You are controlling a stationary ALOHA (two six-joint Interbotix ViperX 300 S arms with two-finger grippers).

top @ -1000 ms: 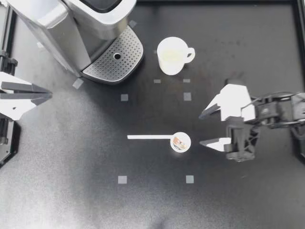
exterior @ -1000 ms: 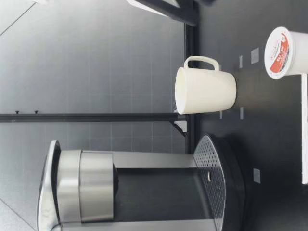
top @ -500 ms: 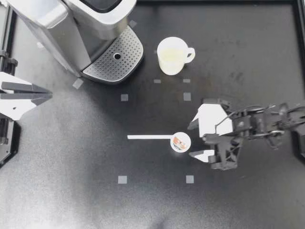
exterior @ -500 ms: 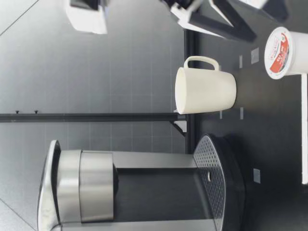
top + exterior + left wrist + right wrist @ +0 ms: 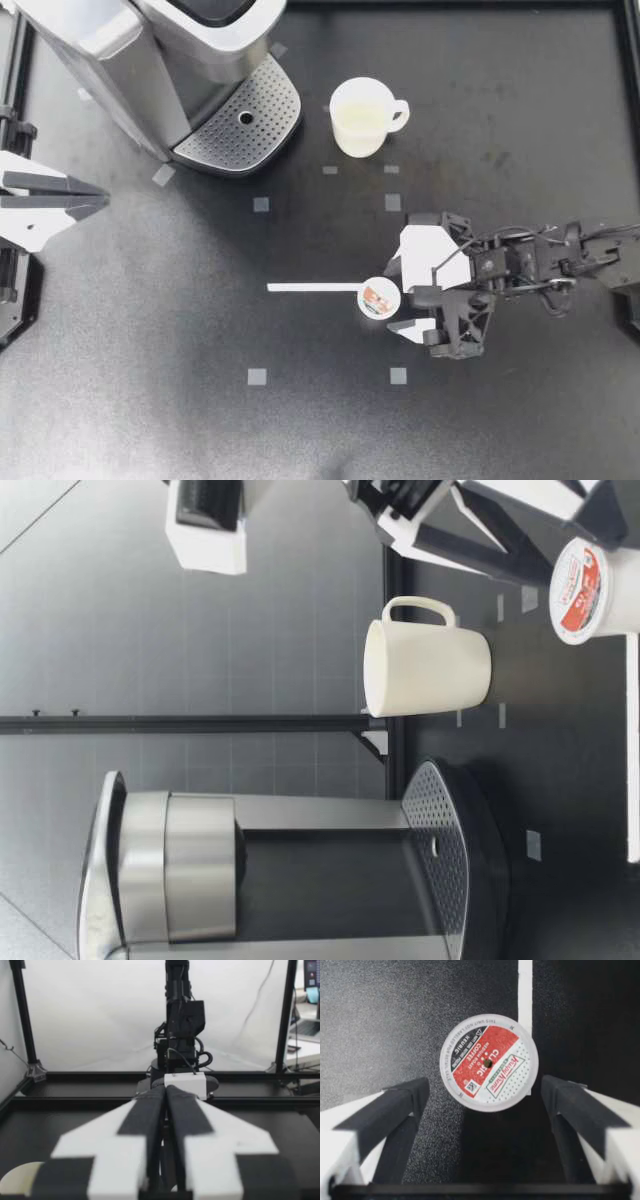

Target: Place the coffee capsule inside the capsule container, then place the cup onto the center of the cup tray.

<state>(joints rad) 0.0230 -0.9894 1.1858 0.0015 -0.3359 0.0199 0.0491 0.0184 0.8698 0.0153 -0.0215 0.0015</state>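
My right pincer (image 5: 391, 295) reaches in from the right side of the worktop (image 5: 520, 90), low over the surface, with its fingers spread wide apart and clamped on nothing. The coffee capsule (image 5: 379, 298) stands on the worktop at the mouth of that gap, foil lid up, at the right end of a white strip (image 5: 312, 287). In the right wrist view the capsule (image 5: 489, 1062) sits just ahead of and partly between the two dark finger pads (image 5: 402, 1105), with bare worktop showing on each side, so neither finger touches it. My left pincer (image 5: 100, 200) hangs at the left edge, well apart from everything, and the left wrist view shows its fingers (image 5: 150, 1110) pressed together on nothing. The white cup (image 5: 360, 117) stands upright on the far side of the worktop, handle to the right, just beside the perforated cup tray (image 5: 262, 110) of the coffee machine (image 5: 150, 50) at the far left, not on it. From table height the cup (image 5: 428, 668) stands between the capsule (image 5: 580, 590) and the tray (image 5: 450, 880).
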